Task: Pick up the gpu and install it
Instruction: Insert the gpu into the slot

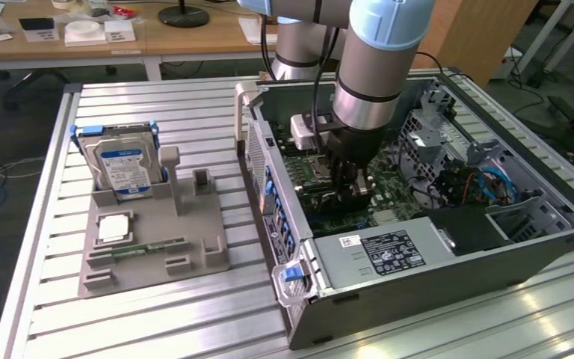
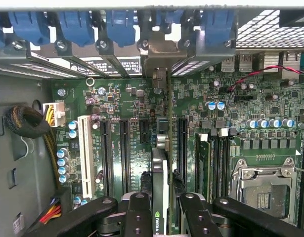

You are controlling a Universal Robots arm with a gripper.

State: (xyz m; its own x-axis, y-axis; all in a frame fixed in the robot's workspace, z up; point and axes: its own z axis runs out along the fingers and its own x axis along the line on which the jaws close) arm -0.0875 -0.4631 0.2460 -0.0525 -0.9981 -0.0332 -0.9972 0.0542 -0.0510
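The arm reaches down into the open computer case (image 1: 436,247), which lies on its side on the slatted metal surface (image 1: 167,314). The claw (image 2: 161,210) is pinching the gpu (image 2: 161,197) edge-on between its black fingers (image 2: 137,217), the card standing upright over the green motherboard (image 2: 231,113). The card's long edge runs in line with the black expansion slots (image 2: 124,153), and its metal bracket end (image 2: 159,54) sits against the case's rear wall, beneath the row of blue clips (image 2: 119,24). Whether the card is fully seated in its slot cannot be told. In the exterior view the claw (image 1: 352,191) is low inside the case, near the grey power supply (image 1: 387,254). On the exterior view's left, well apart from the case, a grey holder tray (image 1: 147,254) carries an upright hard drive (image 1: 122,164) with a blue-white label and a narrow green memory stick (image 1: 147,247) lying flat.
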